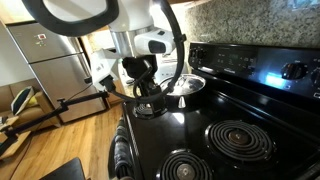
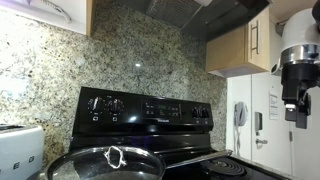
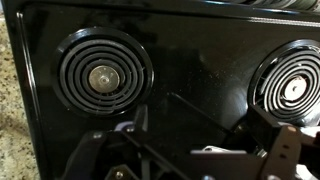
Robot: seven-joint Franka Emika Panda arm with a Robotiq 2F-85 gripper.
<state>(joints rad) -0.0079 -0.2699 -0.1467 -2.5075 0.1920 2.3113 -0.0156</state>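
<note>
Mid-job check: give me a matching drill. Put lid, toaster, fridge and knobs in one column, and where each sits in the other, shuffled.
Things:
1 lid
2 toaster
3 fridge
4 knobs

Places:
A on the stove's back panel
B covering the pan
C past the stove, on the wood floor
D beside the stove, against the granite wall

Pairs: 1-B, 2-D, 3-C, 4-A
</note>
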